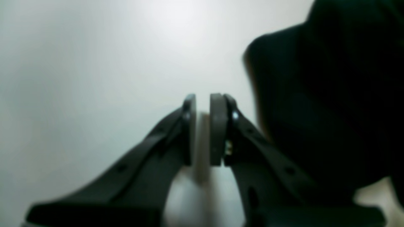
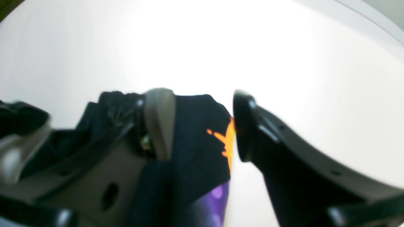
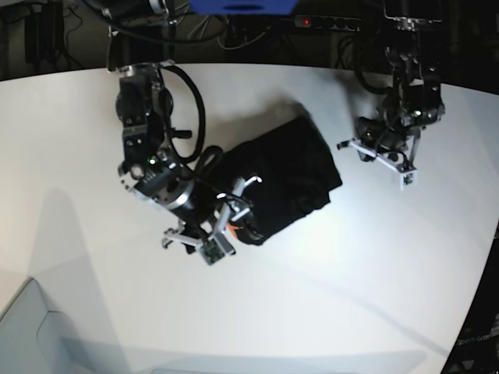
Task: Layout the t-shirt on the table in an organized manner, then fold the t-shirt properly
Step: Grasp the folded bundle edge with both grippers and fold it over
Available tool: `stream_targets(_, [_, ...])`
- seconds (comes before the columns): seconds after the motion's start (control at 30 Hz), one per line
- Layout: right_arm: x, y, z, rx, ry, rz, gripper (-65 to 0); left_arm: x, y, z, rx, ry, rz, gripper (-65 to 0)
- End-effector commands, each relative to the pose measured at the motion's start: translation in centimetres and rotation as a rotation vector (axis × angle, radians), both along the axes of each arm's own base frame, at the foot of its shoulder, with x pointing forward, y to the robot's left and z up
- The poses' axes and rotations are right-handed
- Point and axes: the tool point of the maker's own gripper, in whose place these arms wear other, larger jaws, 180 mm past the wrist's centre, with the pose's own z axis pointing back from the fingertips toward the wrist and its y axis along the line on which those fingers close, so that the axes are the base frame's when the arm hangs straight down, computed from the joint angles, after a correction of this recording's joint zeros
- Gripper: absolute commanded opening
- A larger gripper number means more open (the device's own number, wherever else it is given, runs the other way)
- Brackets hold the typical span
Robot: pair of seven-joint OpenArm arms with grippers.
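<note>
From where I stand, the black t-shirt (image 3: pixel 273 171) lies bunched in a slanting heap on the white desk (image 3: pixel 374 280), more or less between the two arms, with a bit of orange and purple print peeping out at its edge.

The right jaws (image 2: pixel 203 126) are spread wide over the end of the shirt that shows the orange. One finger is above the black cloth, the other just past the printed edge, so that edge runs between them. I'd say they are placed like that to pinch the border and draw the crumpled cloth out flat; nothing looks gripped there, though whether the tips touch the fabric I can't tell.

The left jaws (image 1: pixel 203 129) hang beside the other end of the heap, with only a narrow gap between the fingertips and no cloth in it, just white desk showing through. The shirt's near edge is off to one side of them, close but apart. My guess is they are waiting clear while the right side finds a hold. Laying out seems the job in hand, with folding well off.
</note>
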Motion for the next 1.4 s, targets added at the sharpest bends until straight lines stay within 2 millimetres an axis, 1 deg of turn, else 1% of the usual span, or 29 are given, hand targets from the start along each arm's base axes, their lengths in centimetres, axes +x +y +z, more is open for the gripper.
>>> stream_targets(0.0, [0.1, 0.9, 1.7, 0.038, -0.05, 0.023, -31.3, 0.5, 0.2, 0.6, 0.002, -0.029, 0.003, -56.9])
stream_targets(0.1, [-1.4, 2.4, 1.4, 0.037, -0.043, 0.067, -29.2, 0.4, 0.2, 0.3, 0.004, -0.019, 0.004, -56.9])
stream_targets(0.23, [-3.9, 4.5, 1.5, 0.047, -0.045, 0.131, -29.2, 0.4, 0.4, -0.5, -0.003, 0.001, 0.013, -56.9])
stream_targets(0.3, [-4.8, 5.0, 0.9, 0.046, -0.025, 0.147, -29.2, 1.1, 0.4, -0.4, -0.004, -0.007, 0.017, -56.9])
stream_targets(0.37, [-5.1, 5.0, 0.4, 0.047, -0.011, 0.146, -29.2, 1.2, 0.5, -0.6, -0.007, -0.001, 0.02, -56.9])
stream_targets(0.5, [-5.7, 5.1, -1.7, 0.04, 0.05, 0.149, -29.1, 1.5, 0.5, -0.6, -0.011, -0.003, 0.023, -56.9])
stream_targets(0.67, [-6.1, 4.9, -3.9, 0.029, 0.112, 0.146, -29.1, 1.7, -1.1, -0.7, -0.013, 0.0, -0.025, -56.9])
stream_targets(0.8, [-6.7, 5.2, -4.3, 0.033, 0.126, 0.151, -29.1, 1.7, -1.9, -1.3, -0.02, 0.016, -0.043, -56.9])
stream_targets(0.9, [-6.9, 5.3, -3.8, 0.037, 0.111, 0.155, -29.2, 1.7, -2.5, -2.1, -0.023, 0.039, -0.062, -56.9])
stream_targets(1.0, [-7.8, 6.6, -4.0, 0.034, 0.118, 0.198, -29.5, 1.7, -2.4, -2.2, -0.017, 0.044, -0.061, -56.9])
stream_targets(1.17, [-8.7, 7.7, -4.6, 0.036, 0.136, 0.235, -29.9, 1.8, -2.4, -2.1, -0.023, 0.039, -0.059, -56.9])
stream_targets(1.23, [-8.8, 7.9, -4.8, 0.034, 0.14, 0.24, -33.1, 1.7, -2.3, -2.0, -0.021, 0.037, -0.057, -56.9])
stream_targets(1.37, [-8.5, 7.8, -4.5, 0.035, 0.132, 0.237, -46.8, 1.6, -2.1, -2.0, -0.018, 0.039, -0.055, -56.9])
